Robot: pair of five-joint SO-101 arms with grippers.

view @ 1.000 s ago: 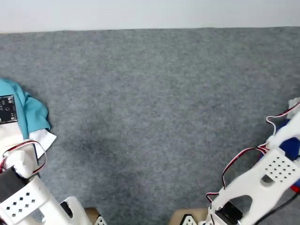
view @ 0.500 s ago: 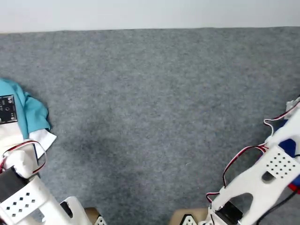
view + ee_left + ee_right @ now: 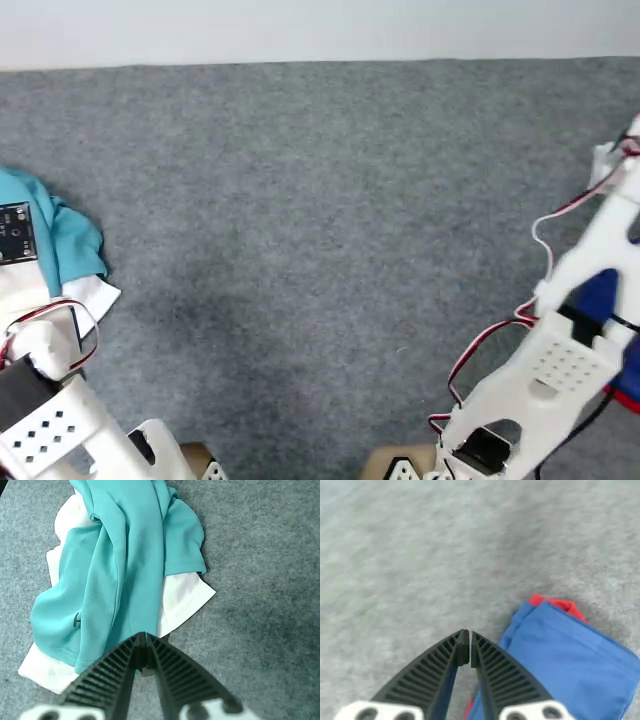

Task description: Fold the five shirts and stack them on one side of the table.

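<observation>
Jaws on both arms are pressed together, empty. Your left pair hangs over the crumpled teal shirt (image 3: 125, 555) at the left edge of the grey felt table (image 3: 320, 200); pinch deep and the white shirt (image 3: 182, 597) beneath could drag along.

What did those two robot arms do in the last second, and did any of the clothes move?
The right arm swung out toward the far side of the table, along its right edge, above the blue shirt. The right gripper is shut and empty; nothing was taken hold of or let go. The left arm, the teal shirt and the white shirt beneath it stayed put.
</observation>
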